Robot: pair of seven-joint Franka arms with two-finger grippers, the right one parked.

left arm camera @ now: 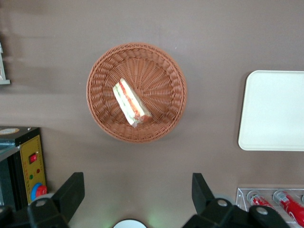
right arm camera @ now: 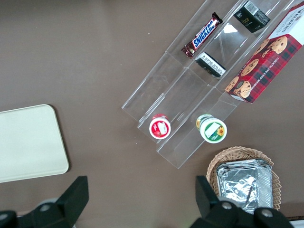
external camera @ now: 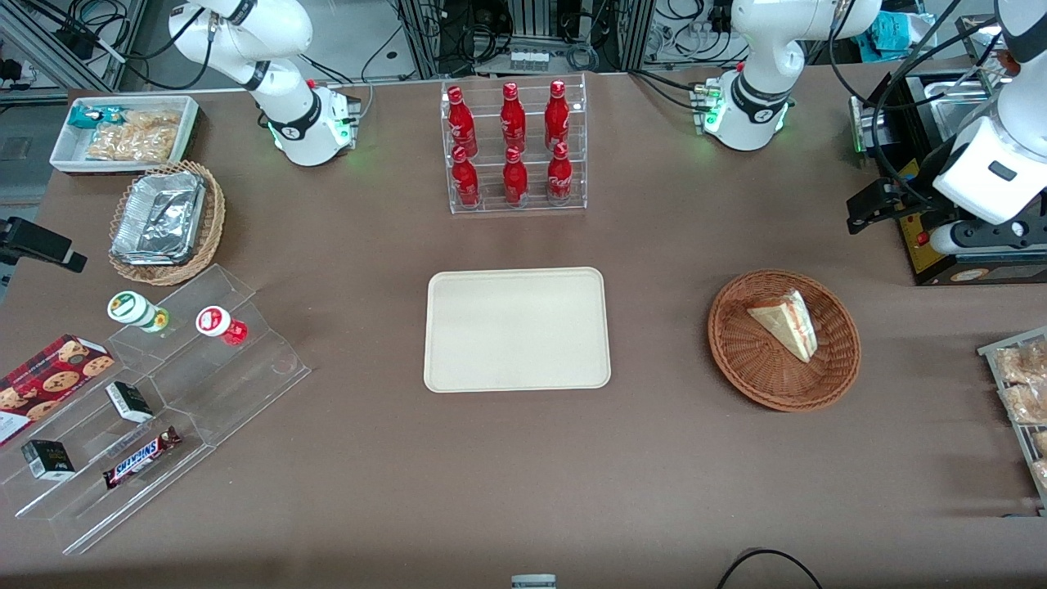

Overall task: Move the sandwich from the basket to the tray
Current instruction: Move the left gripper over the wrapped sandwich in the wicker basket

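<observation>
The sandwich (external camera: 787, 323) (left arm camera: 131, 102), a white wedge with red and green filling, lies in the reddish-brown woven basket (external camera: 740, 360) (left arm camera: 161, 80). The cream tray (external camera: 517, 329) (left arm camera: 275, 110) (right arm camera: 28, 142) lies flat at the table's middle, beside the basket and holding nothing. My left gripper (external camera: 869, 209) (left arm camera: 137, 179) hangs high above the table, farther from the front camera than the basket and toward the working arm's end. Its fingers (left arm camera: 71, 190) stand wide open with only bare table between them, well apart from basket and sandwich.
A black box with a yellow panel (external camera: 941, 245) (left arm camera: 28, 166) stands close to the gripper. A clear rack of red bottles (external camera: 515, 147) stands farther back than the tray. Toward the parked arm's end are an acrylic snack display (external camera: 147, 409), a tan basket of foil trays (external camera: 164, 221) and a white bin (external camera: 123, 131).
</observation>
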